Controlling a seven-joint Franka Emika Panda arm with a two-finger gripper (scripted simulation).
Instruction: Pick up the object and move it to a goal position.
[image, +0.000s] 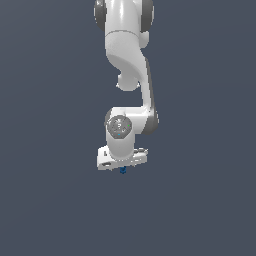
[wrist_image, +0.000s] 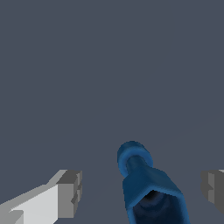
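The object (wrist_image: 148, 183) is a small bright-blue piece with a round knob at one end and a wider hollow end. In the wrist view it lies between my two grey fingertips (wrist_image: 70, 192), with a gap on each side. My gripper (wrist_image: 142, 190) is open and touches nothing. In the exterior view the object (image: 123, 170) is a tiny blue speck just under the white gripper (image: 123, 165), which points down. The fingers are hidden there by the hand.
The white arm (image: 127, 60) comes down from the top of the exterior view. The ground (image: 50, 200) is a plain dark grey-blue surface. No goal marker shows.
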